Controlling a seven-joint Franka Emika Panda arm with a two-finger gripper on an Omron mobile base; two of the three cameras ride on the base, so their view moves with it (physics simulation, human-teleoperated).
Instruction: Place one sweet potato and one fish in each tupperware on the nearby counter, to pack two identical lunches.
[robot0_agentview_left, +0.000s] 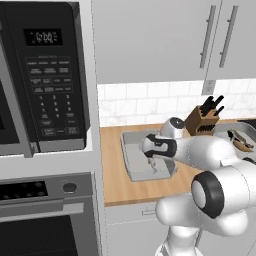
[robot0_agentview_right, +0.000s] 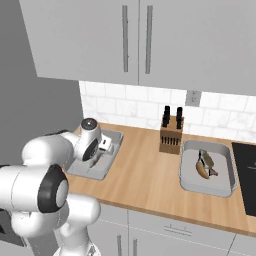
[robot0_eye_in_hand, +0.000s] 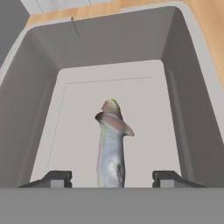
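Gripper (robot0_eye_in_hand: 111, 179): fingers spread, clear of fish (robot0_eye_in_hand: 110, 148) between them.
Tupperware (robot0_eye_in_hand: 192, 109): walls rising either side; fish on floor ahead.

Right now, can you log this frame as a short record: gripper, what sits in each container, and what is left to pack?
gripper: open, over the left container, fingertips either side of the fish
left container: one fish on its floor, no sweet potato seen
right container: one sweet potato and one fish
between them: knife block on the counter
left to pack: a sweet potato for the left container
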